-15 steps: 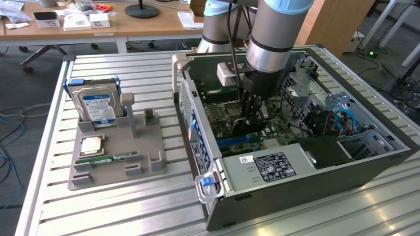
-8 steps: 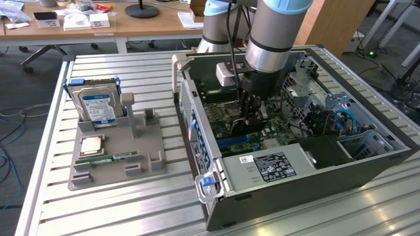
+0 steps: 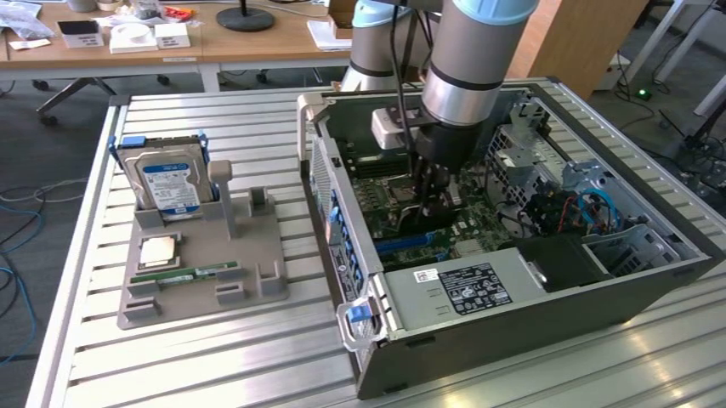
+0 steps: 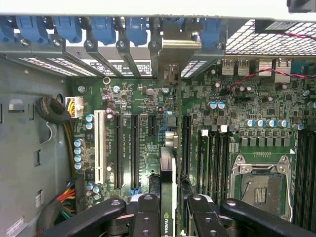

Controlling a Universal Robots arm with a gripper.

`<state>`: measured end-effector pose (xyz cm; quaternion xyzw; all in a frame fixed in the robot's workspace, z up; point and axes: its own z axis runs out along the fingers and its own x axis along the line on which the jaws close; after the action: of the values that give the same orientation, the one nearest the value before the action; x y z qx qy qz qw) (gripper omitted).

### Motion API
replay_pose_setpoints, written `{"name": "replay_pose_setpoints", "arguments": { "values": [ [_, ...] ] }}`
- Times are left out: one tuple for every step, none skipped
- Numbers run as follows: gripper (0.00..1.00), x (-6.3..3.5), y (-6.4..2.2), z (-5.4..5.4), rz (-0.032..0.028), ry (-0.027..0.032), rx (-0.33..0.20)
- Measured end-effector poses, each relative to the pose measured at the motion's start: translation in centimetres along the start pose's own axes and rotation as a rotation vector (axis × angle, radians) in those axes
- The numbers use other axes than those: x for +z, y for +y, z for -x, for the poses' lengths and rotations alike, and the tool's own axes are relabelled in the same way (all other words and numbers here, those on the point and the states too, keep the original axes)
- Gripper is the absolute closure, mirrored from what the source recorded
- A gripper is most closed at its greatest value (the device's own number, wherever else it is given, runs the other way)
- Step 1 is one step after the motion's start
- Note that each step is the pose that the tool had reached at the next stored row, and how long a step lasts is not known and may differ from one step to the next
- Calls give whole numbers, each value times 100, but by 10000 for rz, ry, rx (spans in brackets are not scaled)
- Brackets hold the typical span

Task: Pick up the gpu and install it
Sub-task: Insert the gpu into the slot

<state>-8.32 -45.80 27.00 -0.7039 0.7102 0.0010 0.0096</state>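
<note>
A pale slatted metal workbench [image 3: 227, 119] stands on dark grey carpet [image 3: 46, 144]. Behind it runs a wooden desk [image 3: 261, 44] with small white boxes [image 3: 133, 36] and a round black stand base [image 3: 245, 17]. A chair's castor legs [image 3: 77, 92] show beneath. Blue cable [image 3: 14, 223] trails at the exterior view's left, and a wooden panel [image 3: 573, 42] stands at its right.

The arm [image 3: 465, 51] was a silver-grey tube with pale blue joint caps and a black band above the claw [image 3: 437, 212]. The claw was black, its fingers [image 4: 146, 217] studded with round silvery screw heads.
</note>
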Motion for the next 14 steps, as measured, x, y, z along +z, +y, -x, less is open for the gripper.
{"name": "replay_pose_setpoints", "arguments": {
  "values": [
    [74, 0, 3, 0, 0, 2, 0],
    [74, 0, 5, 0, 0, 7, -1],
    [74, -1, 7, -1, 0, 13, -1],
    [74, 0, 9, -1, 1, 18, -1],
    [74, 3, 10, 0, -1, 24, -1],
    [74, 6, 12, 0, -1, 31, 0],
    [74, 9, 12, 0, -1, 37, -1],
    [74, 12, 13, 0, 0, 43, -2],
    [74, 15, 14, 0, -1, 50, -1],
    [74, 19, 15, -1, -1, 57, -1],
    [74, 22, 16, -1, -1, 63, -1],
    [74, 25, 17, -1, -1, 71, -1],
    [74, 28, 18, -1, -1, 78, -1],
    [74, 31, 18, -1, -1, 84, -1]
  ]
}}
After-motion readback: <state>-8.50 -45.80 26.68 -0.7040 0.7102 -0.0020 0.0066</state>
